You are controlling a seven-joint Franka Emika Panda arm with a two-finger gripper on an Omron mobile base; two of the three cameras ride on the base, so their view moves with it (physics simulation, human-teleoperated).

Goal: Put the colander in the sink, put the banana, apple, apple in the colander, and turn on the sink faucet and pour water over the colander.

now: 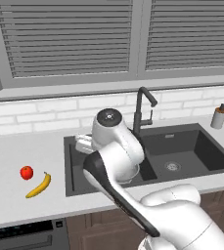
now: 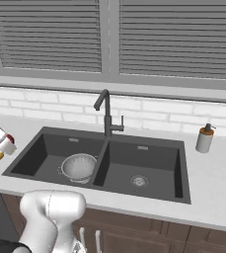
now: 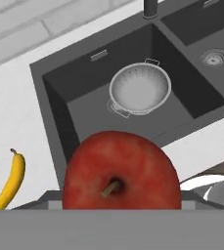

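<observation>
The gripper (image 3: 116,207) is clamped on the darker apple (image 3: 119,171) — held above the sink (image 3: 59,107) — colander (image 3: 140,89) sitting in the left basin.

The arm (image 1: 133,195) is built of glossy white, rounded shell segments that swell into bulbous housings at each joint. A dark grey, almost black band (image 1: 111,188) runs lengthwise along 1 segment, marking the seam between shells. The upper joint ends in a round cap (image 1: 109,117) with a dark grey face, a lighter ring and a small pale centre. In the right base view, a smooth white cylindrical link (image 2: 50,212) with a domed top rises above a black collar (image 2: 6,245) at the lower edge. No cables or lettering can be made out.
</observation>
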